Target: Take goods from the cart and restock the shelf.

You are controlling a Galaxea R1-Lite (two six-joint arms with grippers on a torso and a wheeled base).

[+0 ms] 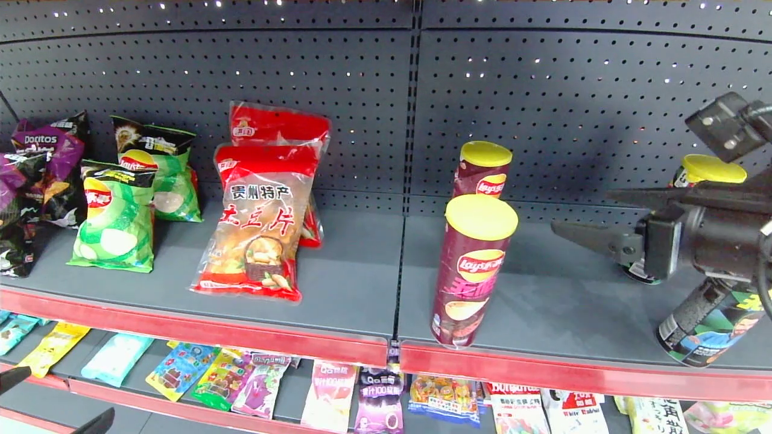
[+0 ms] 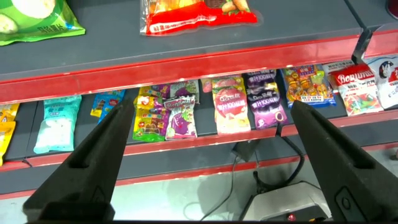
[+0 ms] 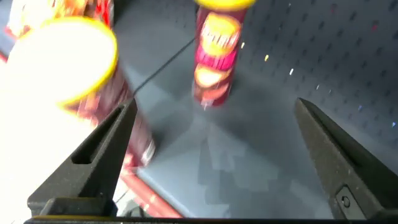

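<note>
Two maroon chip cans with yellow lids stand on the upper grey shelf (image 1: 350, 283): a front can (image 1: 473, 271) near the red edge and a rear can (image 1: 482, 169) by the pegboard. My right gripper (image 1: 582, 211) hovers open and empty over the shelf, to the right of both cans. In the right wrist view the front can (image 3: 68, 68) is close beside one finger, the rear can (image 3: 216, 56) stands farther off, and the right gripper (image 3: 214, 106) holds nothing. My left gripper (image 2: 210, 106) is open and empty, low in front of the lower shelves.
Red snack bags (image 1: 259, 229), green chip bags (image 1: 117, 223) and purple bags (image 1: 36, 175) fill the shelf's left half. Another yellow-lidded can (image 1: 715, 169) and a green-black can (image 1: 705, 337) stand behind my right arm. Candy packets (image 2: 239, 102) line the lower shelf.
</note>
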